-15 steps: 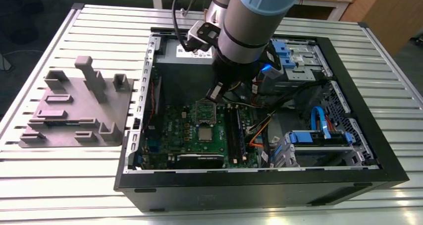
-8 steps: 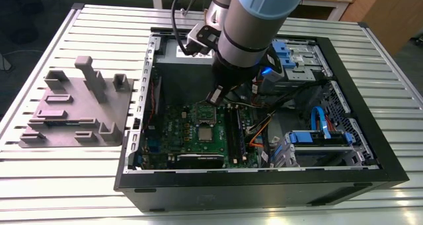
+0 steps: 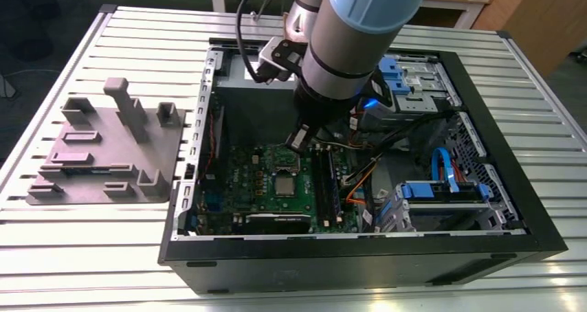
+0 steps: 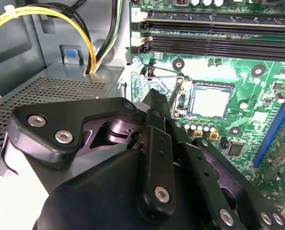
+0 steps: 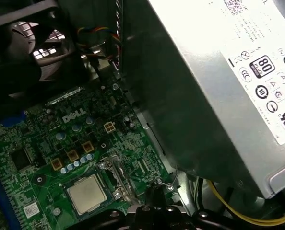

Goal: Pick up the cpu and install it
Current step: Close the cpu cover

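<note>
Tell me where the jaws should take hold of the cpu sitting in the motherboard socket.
The cpu lies flat in the socket, silvery top up, with the frame close around it. Probably best to come straight down from above and pinch two opposite edges of the raised metal top, since its sides sit low.

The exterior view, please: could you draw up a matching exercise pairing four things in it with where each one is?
1 cpu
2 grey fixture
3 gripper
4 blue drive caddy

A outside the case, on the slatted table
B in the motherboard socket
C inside the case, at the view's right
D just above the motherboard, near the socket

Pairs: 1-B, 2-A, 3-D, 4-C
</note>
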{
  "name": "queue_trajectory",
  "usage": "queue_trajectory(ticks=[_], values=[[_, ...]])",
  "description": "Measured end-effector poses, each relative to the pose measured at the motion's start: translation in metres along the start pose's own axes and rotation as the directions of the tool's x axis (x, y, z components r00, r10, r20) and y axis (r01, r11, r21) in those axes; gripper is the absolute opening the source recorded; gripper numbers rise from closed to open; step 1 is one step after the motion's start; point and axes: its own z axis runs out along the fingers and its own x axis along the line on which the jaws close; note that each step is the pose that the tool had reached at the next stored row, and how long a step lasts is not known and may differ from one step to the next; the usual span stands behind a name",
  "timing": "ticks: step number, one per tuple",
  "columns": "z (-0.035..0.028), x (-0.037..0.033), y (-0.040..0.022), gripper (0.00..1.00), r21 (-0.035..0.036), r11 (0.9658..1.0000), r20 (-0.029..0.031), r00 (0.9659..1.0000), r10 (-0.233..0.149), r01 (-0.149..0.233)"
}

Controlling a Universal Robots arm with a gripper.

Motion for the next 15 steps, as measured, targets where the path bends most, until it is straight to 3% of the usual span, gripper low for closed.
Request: queue_trajectory(ticks=[8,15], values=[[-0.0023,0.0016,-0.0001,0.10,-0.0002,1.0000,-0.0015,1.0000,-0.004,0.004],[-0.0038,0.0085,-0.0036,0.10,-0.0005,1.0000,-0.0025,1.0000,-0.009,0.009]])
